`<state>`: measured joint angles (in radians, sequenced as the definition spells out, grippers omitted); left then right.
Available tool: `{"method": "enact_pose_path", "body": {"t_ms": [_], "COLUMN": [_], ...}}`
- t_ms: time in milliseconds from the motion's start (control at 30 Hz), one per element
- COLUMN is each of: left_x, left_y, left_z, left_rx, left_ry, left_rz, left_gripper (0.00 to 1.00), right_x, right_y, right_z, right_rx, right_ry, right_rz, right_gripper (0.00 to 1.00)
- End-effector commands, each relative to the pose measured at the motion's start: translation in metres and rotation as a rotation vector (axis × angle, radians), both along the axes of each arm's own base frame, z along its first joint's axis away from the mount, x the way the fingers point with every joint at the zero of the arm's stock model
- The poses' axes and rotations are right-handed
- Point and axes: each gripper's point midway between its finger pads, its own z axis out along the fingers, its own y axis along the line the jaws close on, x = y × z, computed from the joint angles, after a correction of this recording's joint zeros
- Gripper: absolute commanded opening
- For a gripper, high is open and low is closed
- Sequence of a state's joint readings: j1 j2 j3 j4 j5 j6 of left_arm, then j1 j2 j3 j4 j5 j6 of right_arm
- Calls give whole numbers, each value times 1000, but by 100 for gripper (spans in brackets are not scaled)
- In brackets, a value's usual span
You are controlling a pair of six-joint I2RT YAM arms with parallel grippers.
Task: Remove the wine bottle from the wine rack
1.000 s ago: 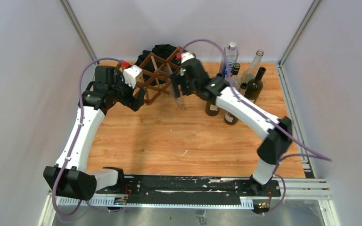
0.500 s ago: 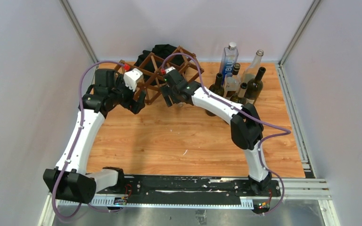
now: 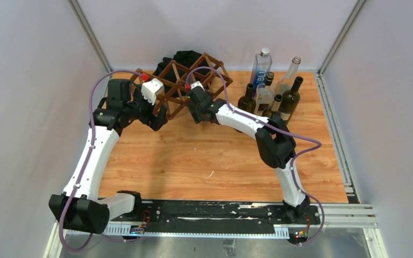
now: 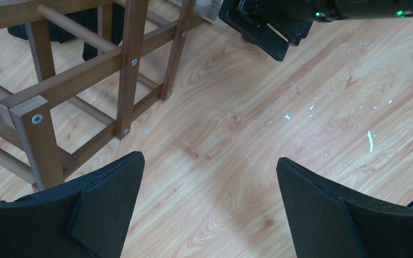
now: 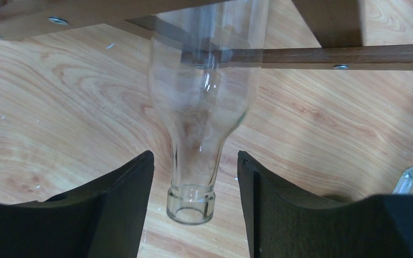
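Here, the wine bottle [image 5: 201, 107], a clear glass one, is lying in the wine rack [image 4: 127, 64] at the far edge of the counter [image 3: 209, 156]. Its body is passing under the brown slats and its neck is sloping out toward the near edge, with the mouth close to the wood. The right gripper [image 5: 195, 161] is poised at that neck. Its fingers [image 5: 123, 199] are standing apart on either side, a thin gap showing on each side, so they are not clamping the glass. The left gripper [image 4: 209, 158] is hovering over the counter just beside the rack's left end, fingers spread wide and holding nothing. Other bottles [image 3: 271, 91] are standing near the far right corner, and a black cloth heap [image 3: 185, 58] is sitting behind the rack.
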<state>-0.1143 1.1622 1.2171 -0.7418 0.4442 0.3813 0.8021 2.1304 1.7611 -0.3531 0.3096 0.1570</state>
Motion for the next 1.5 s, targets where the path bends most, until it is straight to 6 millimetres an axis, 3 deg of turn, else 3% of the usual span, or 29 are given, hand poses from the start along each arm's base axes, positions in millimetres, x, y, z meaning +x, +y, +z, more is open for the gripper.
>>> {"method": "enact_pose_path", "body": {"t_ms": [0, 333, 567, 700, 767, 800, 1067, 1267, 1467], "left_x": [-2, -4, -6, -6, -7, -8, -5, -2, -5], "left_y": [-5, -8, -11, -11, -11, -12, -12, -13, -13], "left_z": [14, 27, 35, 38, 36, 34, 17, 23, 24], "left_rx": [-34, -59, -73, -69, -68, -67, -53, -55, -47], "left_ry": [-35, -44, -52, -61, -60, -56, -25, -51, -70], "left_rz": [-22, -28, -38, -42, -50, -54, -67, -74, -91], "left_gripper": [100, 100, 100, 100, 100, 100, 100, 100, 100], "right_x": [11, 20, 22, 20, 16, 14, -29, -69, -110], "right_y": [-11, -7, -7, -7, -10, -12, -22, -35, -36], "right_z": [-21, -28, -35, -33, -32, -30, -13, -11, -9], "right_rx": [-39, -5, 0, 4, 4, 7, 80, 164, 267], "right_ry": [-24, -59, -72, -74, -77, -79, -56, 22, 132], "right_rz": [-69, -105, -111, -116, -119, -122, -107, -117, -84], "right_gripper": [61, 48, 44, 24, 4, 0, 0, 0, 0]}}
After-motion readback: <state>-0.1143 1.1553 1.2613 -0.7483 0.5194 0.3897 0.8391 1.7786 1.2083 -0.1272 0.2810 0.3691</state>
